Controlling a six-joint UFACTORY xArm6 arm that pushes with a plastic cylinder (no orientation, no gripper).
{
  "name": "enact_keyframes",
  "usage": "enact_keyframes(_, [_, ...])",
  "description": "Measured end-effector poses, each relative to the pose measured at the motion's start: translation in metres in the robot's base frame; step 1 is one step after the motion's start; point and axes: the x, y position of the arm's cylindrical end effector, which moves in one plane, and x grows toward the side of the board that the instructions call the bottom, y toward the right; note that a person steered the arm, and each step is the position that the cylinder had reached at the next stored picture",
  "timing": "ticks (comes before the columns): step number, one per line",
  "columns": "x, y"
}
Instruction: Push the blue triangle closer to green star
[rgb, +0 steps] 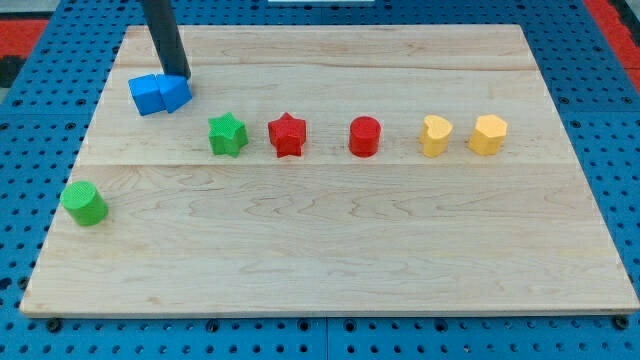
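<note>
Two blue blocks sit touching at the board's upper left: a blue cube (146, 95) and, on its right, the blue triangle (175, 93). My tip (180, 76) rests just above the blue triangle, at its top edge, touching or nearly so. The green star (228, 135) lies below and to the right of the blue pair, a short gap away.
In a row to the right of the green star stand a red star (287, 135), a red cylinder (365, 137), a yellow heart-like block (435, 135) and a yellow hexagon (488, 134). A green cylinder (84, 203) sits at the left edge. The wooden board (330, 260) lies on a blue pegboard.
</note>
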Motion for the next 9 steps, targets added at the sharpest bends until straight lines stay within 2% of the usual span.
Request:
enact_keyframes(2, [0.044,0.011])
enact_keyframes(3, [0.023,0.007])
enact_keyframes(5, [0.023,-0.026])
enact_keyframes(6, [0.034,-0.039])
enact_keyframes(7, [0.059,-0.026])
enact_keyframes(9, [0.074,-0.017])
